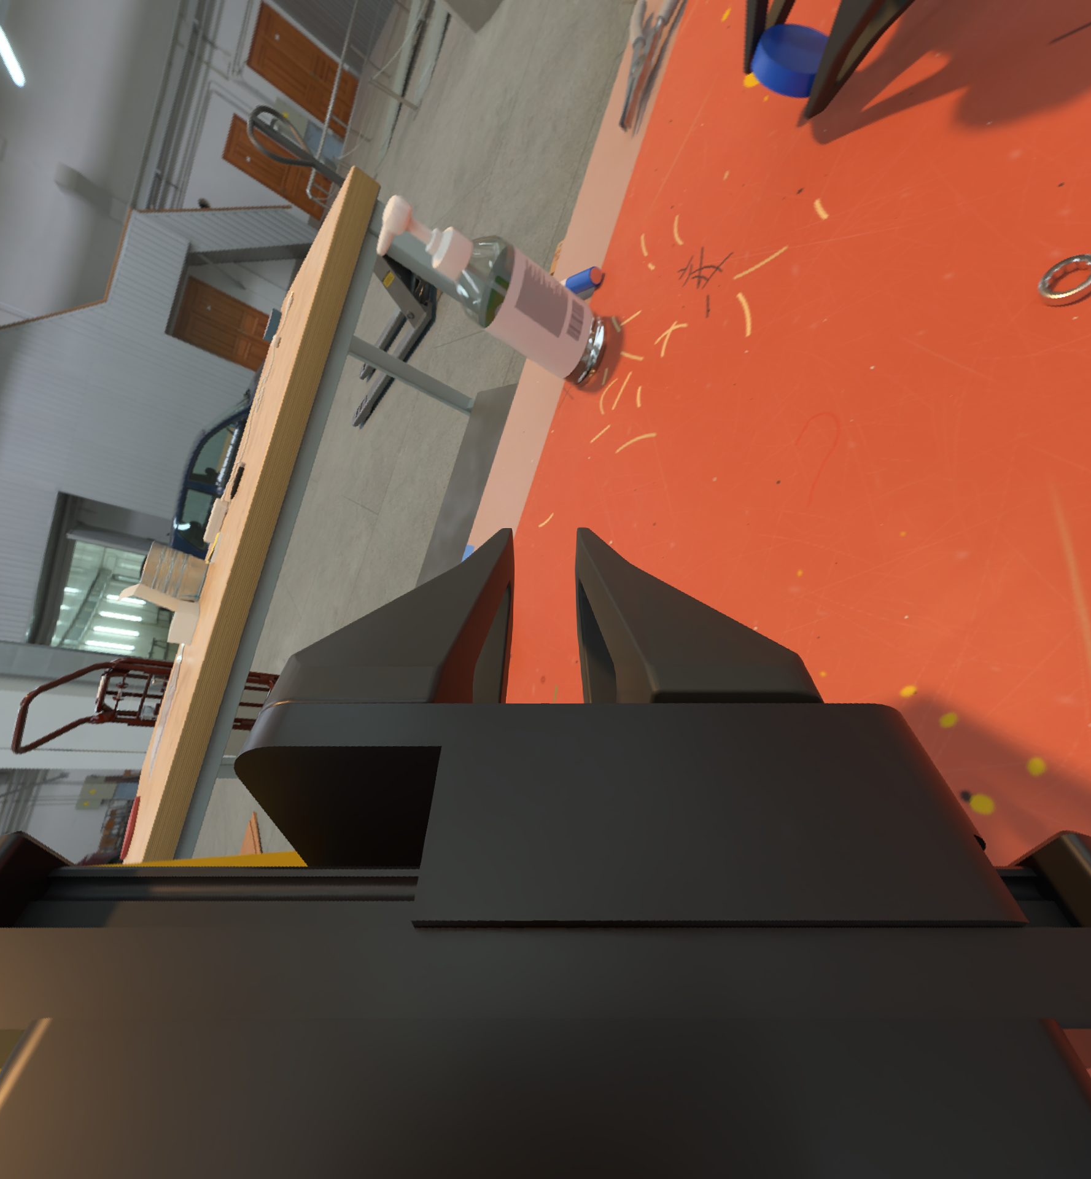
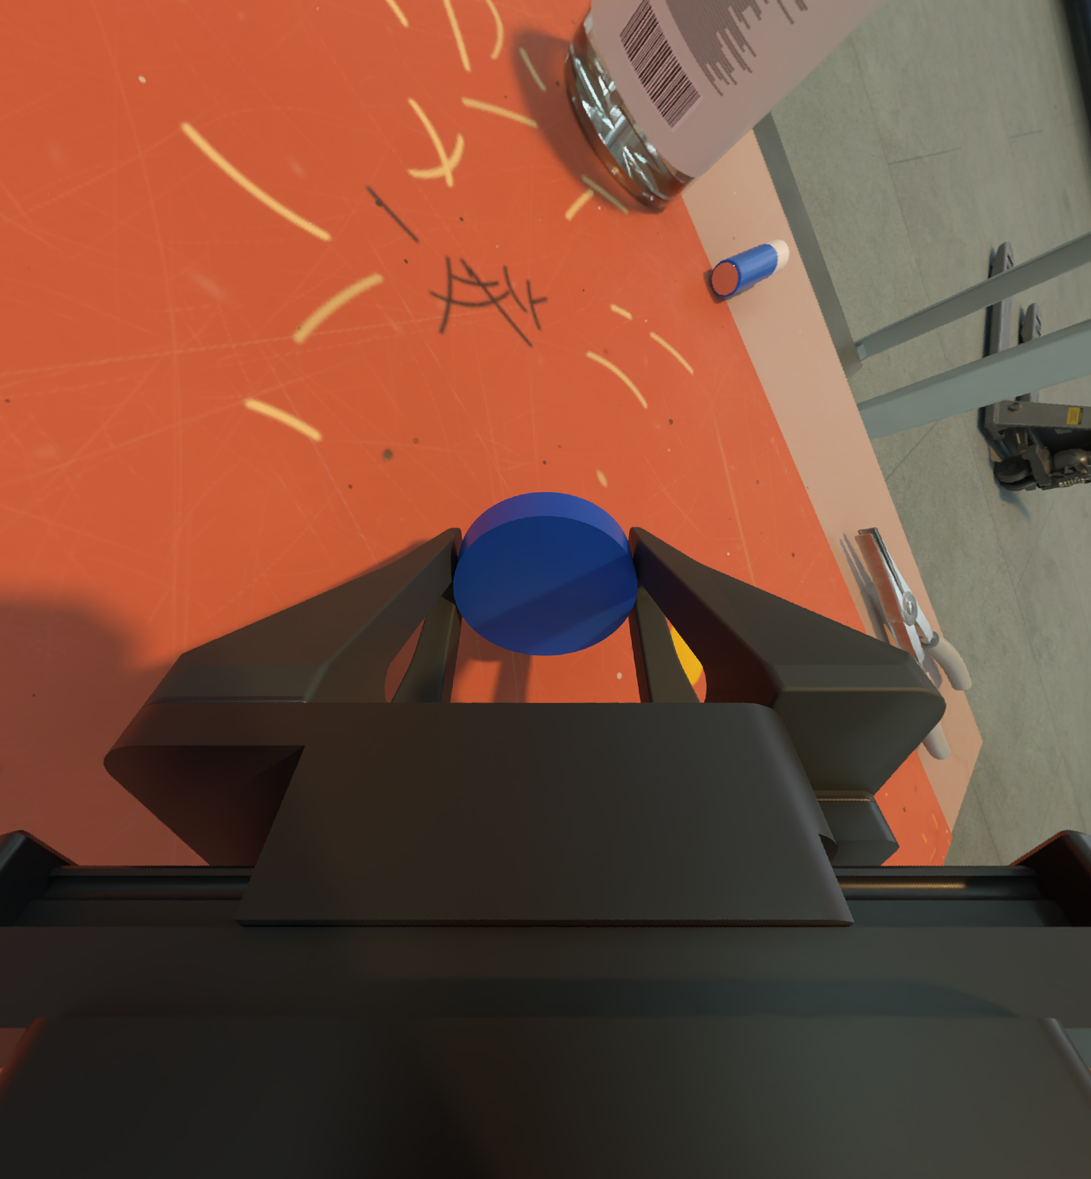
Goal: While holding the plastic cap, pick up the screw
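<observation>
A blue plastic cap (image 2: 546, 574) sits clamped between the fingers of my right gripper (image 2: 544, 536), just above the orange table top (image 2: 211, 446). In the left wrist view the same cap (image 1: 785, 60) and right gripper (image 1: 782, 89) show at the top right. My left gripper (image 1: 544, 536) hovers over the orange table (image 1: 849, 446) near its edge, its jaws a narrow gap apart with nothing between them. A silvery metal rod with a ring end (image 1: 1078, 281) lies on the table at the right edge. No other screw shows.
A pump bottle (image 1: 530, 306) stands near the table edge, also in the right wrist view (image 2: 632, 108). A small blue cylinder with a red end (image 1: 584, 281) (image 2: 743, 268) lies beside it. Metal pliers (image 2: 900, 606) lie along the table edge.
</observation>
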Controlling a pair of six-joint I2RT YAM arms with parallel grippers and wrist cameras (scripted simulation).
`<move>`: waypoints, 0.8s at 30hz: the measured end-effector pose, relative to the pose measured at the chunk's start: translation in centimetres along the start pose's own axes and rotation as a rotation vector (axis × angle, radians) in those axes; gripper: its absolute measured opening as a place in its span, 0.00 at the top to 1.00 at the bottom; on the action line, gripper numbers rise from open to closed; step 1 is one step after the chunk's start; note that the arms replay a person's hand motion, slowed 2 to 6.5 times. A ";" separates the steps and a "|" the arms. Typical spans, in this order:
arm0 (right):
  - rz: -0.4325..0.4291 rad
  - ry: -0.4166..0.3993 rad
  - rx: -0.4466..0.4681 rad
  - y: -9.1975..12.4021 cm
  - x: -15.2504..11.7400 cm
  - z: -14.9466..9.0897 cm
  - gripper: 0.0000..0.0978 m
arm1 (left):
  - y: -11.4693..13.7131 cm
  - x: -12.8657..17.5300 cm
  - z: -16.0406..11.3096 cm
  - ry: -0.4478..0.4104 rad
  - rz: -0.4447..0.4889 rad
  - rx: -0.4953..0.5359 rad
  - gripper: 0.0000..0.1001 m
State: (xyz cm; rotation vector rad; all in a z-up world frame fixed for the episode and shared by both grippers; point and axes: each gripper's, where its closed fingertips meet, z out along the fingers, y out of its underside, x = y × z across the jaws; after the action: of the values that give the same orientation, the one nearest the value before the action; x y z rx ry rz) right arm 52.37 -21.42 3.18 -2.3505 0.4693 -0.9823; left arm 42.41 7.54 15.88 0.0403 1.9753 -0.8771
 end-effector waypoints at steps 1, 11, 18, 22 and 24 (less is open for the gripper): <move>0.004 0.004 0.003 -0.1 0.1 -0.1 0.56 | 0.2 -0.4 -0.3 -0.008 -0.005 -0.002 0.84; 0.016 0.044 0.028 -0.8 0.6 -1.3 0.56 | 2.3 -3.9 -3.8 -0.071 -0.086 -0.026 0.77; 0.021 0.048 0.033 -1.0 0.3 -1.6 0.56 | 4.0 -5.6 -6.7 -0.105 -0.132 -0.037 0.67; 0.022 0.047 0.032 -0.9 0.2 -1.6 0.56 | 5.3 -6.6 -8.4 -0.134 -0.133 -0.055 0.68; 0.022 0.047 0.032 -0.9 0.2 -1.6 0.56 | 6.1 -6.9 -9.1 -0.144 -0.125 -0.080 0.69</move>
State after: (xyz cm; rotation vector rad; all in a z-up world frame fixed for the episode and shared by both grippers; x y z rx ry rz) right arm 51.47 -21.36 4.77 -2.2932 0.4929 -1.0289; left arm 41.64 19.64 20.48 -0.1892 1.8912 -0.8552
